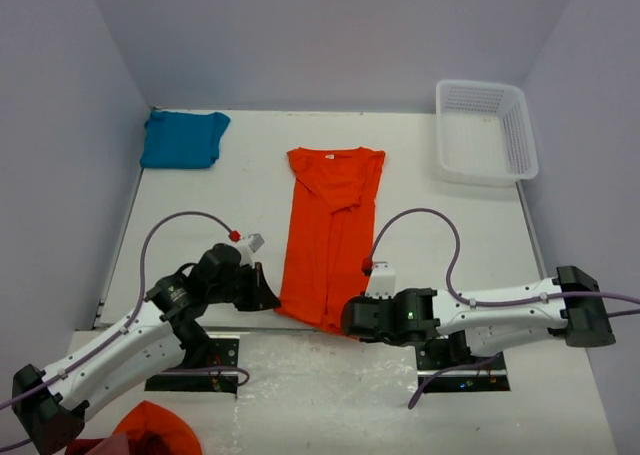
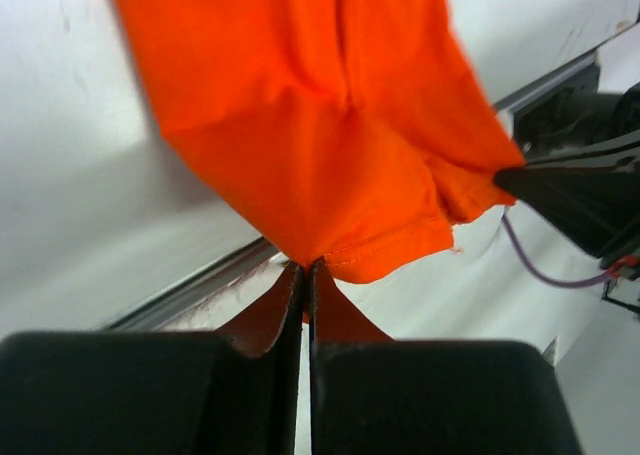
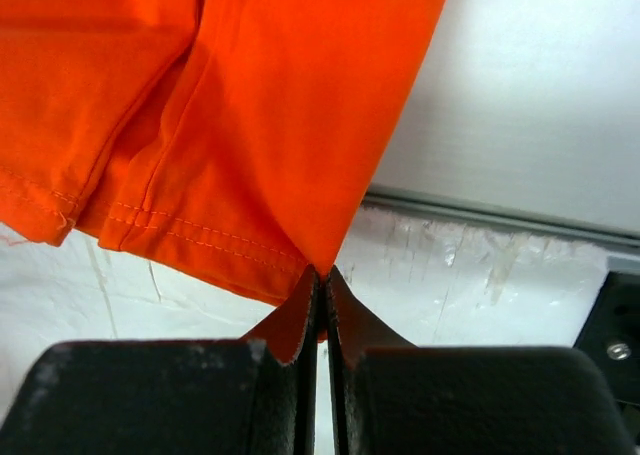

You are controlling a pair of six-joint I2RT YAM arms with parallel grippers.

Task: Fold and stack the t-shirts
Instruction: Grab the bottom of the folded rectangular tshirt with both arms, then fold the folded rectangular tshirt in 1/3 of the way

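Jaws clamped on orange shirt (image 1: 330, 225), basket (image 1: 522, 140) apart

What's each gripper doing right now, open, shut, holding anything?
Left gripper: shut on a bottom hem corner of the orange t-shirt.
Right gripper: shut on the orange t-shirt's other hem corner.

bare table (image 1: 480, 207) between orange shirt (image 1: 330, 225) and basket (image 1: 480, 170).

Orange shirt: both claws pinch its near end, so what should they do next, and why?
Probably raise the hem and carry it toward the collar, halving the shirt: left gripper and right gripper are each shut on a hem corner, and the shirt already lies as a narrow strip.
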